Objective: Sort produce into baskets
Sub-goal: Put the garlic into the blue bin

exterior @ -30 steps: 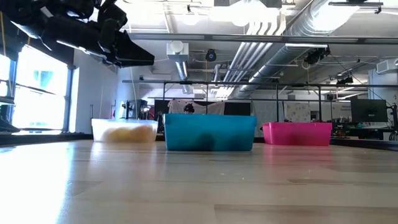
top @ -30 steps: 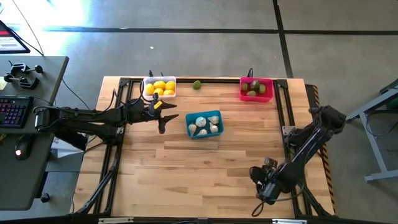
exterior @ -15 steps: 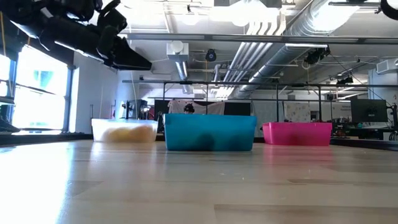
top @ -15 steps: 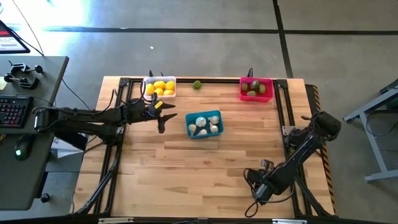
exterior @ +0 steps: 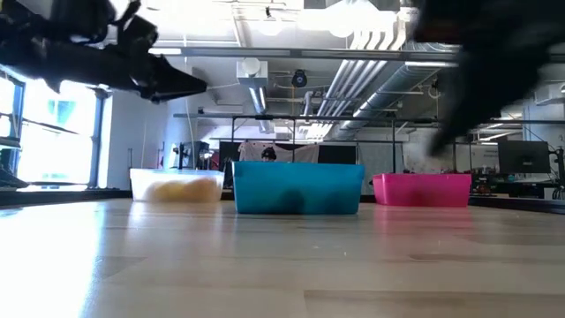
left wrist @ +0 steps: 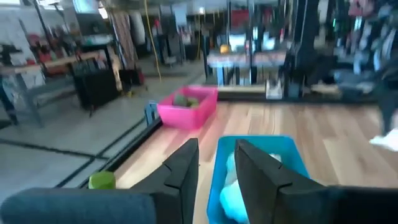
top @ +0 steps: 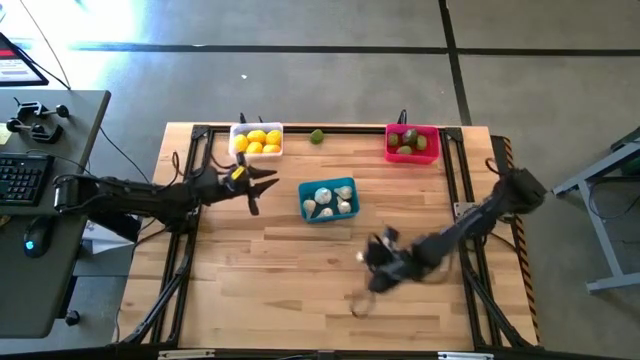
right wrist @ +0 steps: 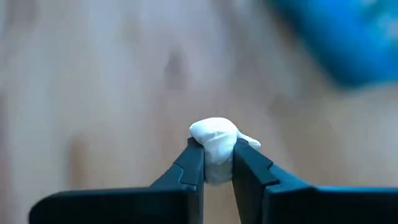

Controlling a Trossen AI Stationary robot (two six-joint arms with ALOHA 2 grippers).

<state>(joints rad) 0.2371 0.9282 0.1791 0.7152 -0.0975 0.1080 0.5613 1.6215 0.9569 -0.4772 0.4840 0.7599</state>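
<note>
My right gripper [top: 370,262] is shut on a whitish garlic bulb [right wrist: 214,140] above the table's middle, near-right of the teal basket [top: 328,199], which holds more garlic. My left gripper [top: 256,187] hangs open and empty between the white basket of lemons [top: 257,141] and the teal basket; its fingers show in the left wrist view [left wrist: 216,163]. The pink basket [top: 412,143] at the far right holds green fruits. One loose green fruit [top: 316,137] lies on the table at the far edge. In the low view my right arm [exterior: 494,79] is a dark blur at the upper right. My right gripper pinches the garlic bulb by its two sides [right wrist: 216,163] between its two fingertips. The bulb's rounded end [right wrist: 212,130] sticks out past the fingertips. The bulb is lifted clear of the table.
The three baskets stand along the table's far half. A black frame rail [top: 455,190] runs along the table's sides. Bare wood [top: 270,280] fills the near half. A desk with a keyboard [top: 20,175] stands left of the table.
My right gripper has swung from the table's near right corner toward the left and far side, toward the teal basket, carrying the garlic bulb. My left gripper has drawn back a little toward the table's left edge.
</note>
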